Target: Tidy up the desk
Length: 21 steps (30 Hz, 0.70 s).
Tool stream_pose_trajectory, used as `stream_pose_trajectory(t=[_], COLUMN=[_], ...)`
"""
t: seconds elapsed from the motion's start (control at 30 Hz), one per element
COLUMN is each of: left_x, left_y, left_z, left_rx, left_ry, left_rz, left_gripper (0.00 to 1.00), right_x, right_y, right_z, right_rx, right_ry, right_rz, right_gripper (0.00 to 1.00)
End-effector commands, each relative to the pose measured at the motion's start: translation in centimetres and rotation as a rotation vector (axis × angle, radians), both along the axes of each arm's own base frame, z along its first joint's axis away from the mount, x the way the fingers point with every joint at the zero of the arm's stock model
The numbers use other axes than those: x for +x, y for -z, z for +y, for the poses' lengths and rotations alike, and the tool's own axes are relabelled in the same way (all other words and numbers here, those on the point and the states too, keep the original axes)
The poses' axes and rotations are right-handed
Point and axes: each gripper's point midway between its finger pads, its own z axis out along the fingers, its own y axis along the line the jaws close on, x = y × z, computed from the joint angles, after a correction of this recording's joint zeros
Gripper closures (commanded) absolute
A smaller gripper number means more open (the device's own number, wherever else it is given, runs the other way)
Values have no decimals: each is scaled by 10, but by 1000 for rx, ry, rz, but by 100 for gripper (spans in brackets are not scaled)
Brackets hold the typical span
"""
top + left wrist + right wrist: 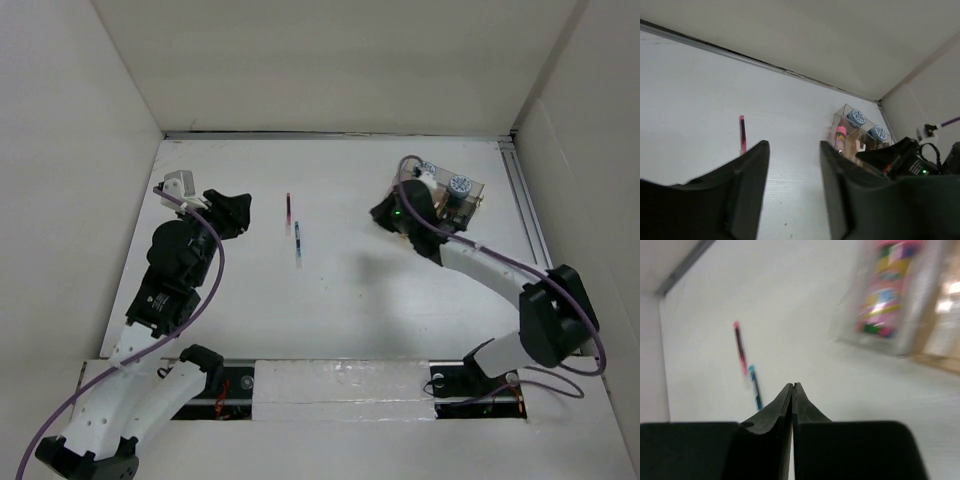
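Left fingers apart, empty; right fingers pressed together; red pen, blue pen on desk.

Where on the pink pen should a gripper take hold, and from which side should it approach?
Mid-barrel of the pink pen, from straight above, closing across its thin width. It lies flat on the desk, and its near end almost meets the blue pen, so the middle probably stays clear.
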Motion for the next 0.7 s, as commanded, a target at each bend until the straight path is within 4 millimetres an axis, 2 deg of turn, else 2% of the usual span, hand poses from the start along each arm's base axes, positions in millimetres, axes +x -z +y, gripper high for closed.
stream_pose_trajectory(t=[0.0, 0.03, 0.07, 0.1, 0.13, 0.17, 0.2, 0.27, 0.3, 0.37, 0.4, 0.63, 0.67], left_x=[0, 2, 2, 1, -1, 0, -1, 1, 1, -1, 0, 0, 1], left_y=[-13, -11, -10, -10, -12, -12, -14, -12, -11, -12, -14, -14, -14], left_z=[2, 0, 0, 0, 1, 3, 3, 2, 3, 5, 3, 5, 5], left_rx=[-10, -4, 1, 2, -5, -6, -8, -2, 1, -8, -11, -13, -10], left_ry=[-3, 0, 3, 3, 1, -8, -8, -9, -11, -17, -14, -22, -22], left_rz=[-51, -42, -35, -35, -47, -50, -54, -40, -33, -47, -49, -50, -45], left_gripper=[64, 69, 72, 76, 78, 78, 78, 76, 70, 59, 46, 39, 39], right_x=[-5, -4, -16, -18, -21, -19, -28, -29, -34, -34, -34, -30, -30], right_y=[-2, -9, 18, 25, 33, 26, 50, 53, 67, 76, 79, 112, 124], right_z=[80, 98, 129, 144, 157, 173, 190, 205, 214, 217, 223, 219, 215], right_rx=[-45, -68, -117, -140, -177, -191, -239, -291, -322, -361, -371, -466, -493], right_ry=[-163, -182, -250, -280, -311, -327, -368, -383, -400, -413, -415, -382, -377], right_rz=[-29, -40, 3, 9, 17, 11, 46, 44, 55, 66, 68, 109, 128], right_gripper=[90, 82, 75, 65, 62, 59, 56, 56, 56, 56, 56, 60, 62])
